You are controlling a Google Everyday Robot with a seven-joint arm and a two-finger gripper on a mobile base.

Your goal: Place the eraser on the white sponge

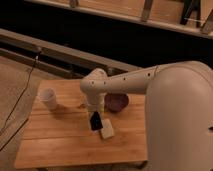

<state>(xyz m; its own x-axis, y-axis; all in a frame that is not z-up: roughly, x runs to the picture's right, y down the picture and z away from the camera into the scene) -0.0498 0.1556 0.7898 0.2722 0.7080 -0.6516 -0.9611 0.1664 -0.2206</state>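
My bulky white arm (170,105) reaches left over the slatted wooden table (55,142).
A dark red round bowl (116,102) and a white cup (48,97) flank my claw (95,114), which is clamped on the flat black rectangular eraser (95,121), on end beside the cream-white rectangular sponge (106,130).

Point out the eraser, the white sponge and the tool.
eraser (95,123): camera view, black face.
white sponge (107,131): camera view, pale top face.
tool (94,115): camera view, between its tips, over the sponge, holding the eraser.

Eraser (95,121) in pincer (95,114), seemingly touching sponge (107,131) at its right
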